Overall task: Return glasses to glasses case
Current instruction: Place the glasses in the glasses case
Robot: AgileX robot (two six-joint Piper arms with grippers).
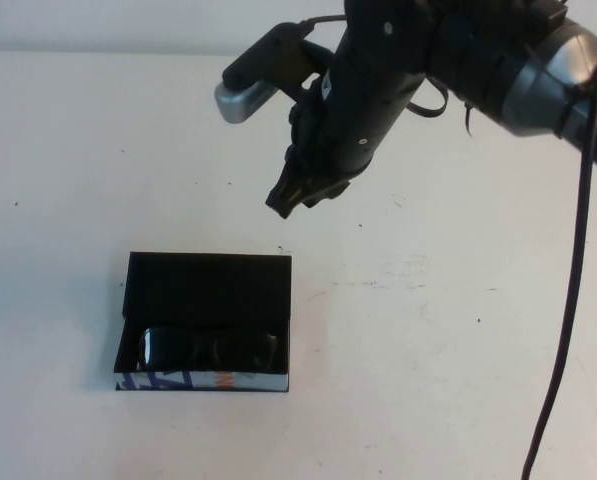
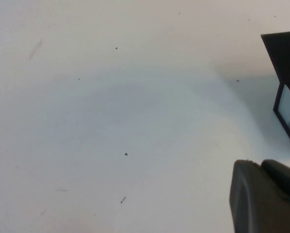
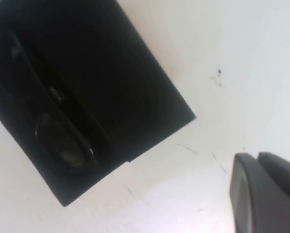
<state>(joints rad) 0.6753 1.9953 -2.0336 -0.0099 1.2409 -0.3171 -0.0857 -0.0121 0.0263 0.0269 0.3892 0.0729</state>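
The black glasses case [image 1: 208,285] lies open on the white table, lid flat at the back, its white printed side [image 1: 203,381] facing the front. The dark glasses [image 1: 210,350] lie folded inside it. My right gripper [image 1: 290,200] hangs above the table behind and to the right of the case, shut with nothing in it. Its wrist view shows the case [image 3: 115,82], the glasses [image 3: 62,141] in it, and the closed right gripper [image 3: 258,156]. My left gripper [image 2: 261,162] is shut and empty over bare table, with a corner of the case [image 2: 286,58] beside it.
The right arm's black cable [image 1: 568,300] hangs down along the right side of the table. The white tabletop [image 1: 428,330] carries only small specks and scuffs around the case.
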